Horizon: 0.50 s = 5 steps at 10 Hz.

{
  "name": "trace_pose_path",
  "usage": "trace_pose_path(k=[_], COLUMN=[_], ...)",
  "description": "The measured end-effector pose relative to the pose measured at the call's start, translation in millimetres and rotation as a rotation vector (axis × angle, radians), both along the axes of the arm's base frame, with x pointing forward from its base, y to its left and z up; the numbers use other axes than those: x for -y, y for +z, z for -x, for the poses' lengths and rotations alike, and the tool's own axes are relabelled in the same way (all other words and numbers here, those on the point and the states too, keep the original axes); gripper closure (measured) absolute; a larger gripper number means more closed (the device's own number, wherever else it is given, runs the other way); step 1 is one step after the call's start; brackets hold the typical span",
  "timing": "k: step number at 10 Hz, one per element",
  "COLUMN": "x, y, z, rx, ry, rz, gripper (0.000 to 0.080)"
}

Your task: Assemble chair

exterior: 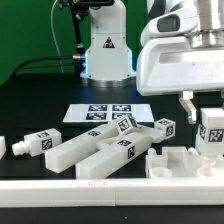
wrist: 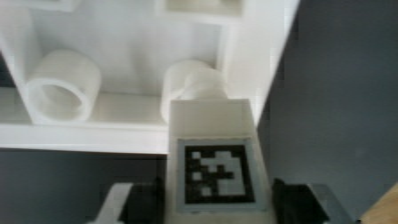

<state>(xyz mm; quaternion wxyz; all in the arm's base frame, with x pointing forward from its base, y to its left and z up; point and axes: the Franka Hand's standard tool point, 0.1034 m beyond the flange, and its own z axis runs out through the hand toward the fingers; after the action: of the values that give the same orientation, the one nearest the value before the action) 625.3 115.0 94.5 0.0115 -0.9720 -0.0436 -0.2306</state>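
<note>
My gripper (exterior: 209,117) is shut on a white chair leg (exterior: 212,133) that bears a black-and-white tag, holding it upright at the exterior view's right. The leg's lower end sits on or just above a white blocky chair part (exterior: 181,163) at the table's front. In the wrist view my gripper (wrist: 217,202) holds the tagged leg (wrist: 217,150) between dark fingers (wrist: 150,204). The leg's round end (wrist: 192,76) lies inside the white part's recess (wrist: 125,112), beside an empty round socket. I cannot tell whether the leg is seated.
Several loose white tagged parts lie across the table's front: a short one (exterior: 38,144), two long bars (exterior: 92,152), and small blocks (exterior: 126,126) (exterior: 161,129). The marker board (exterior: 97,113) lies behind them. The robot base (exterior: 105,52) stands at the back.
</note>
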Motion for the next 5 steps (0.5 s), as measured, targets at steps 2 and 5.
trace_pose_path(k=[2,5], x=[2.8,1.3], y=[-0.4,-0.7], z=[-3.0,-6.1], rx=[0.001,0.012], ry=[-0.006,-0.005], rz=[-0.001,-0.001], gripper=[0.0515,0.0515])
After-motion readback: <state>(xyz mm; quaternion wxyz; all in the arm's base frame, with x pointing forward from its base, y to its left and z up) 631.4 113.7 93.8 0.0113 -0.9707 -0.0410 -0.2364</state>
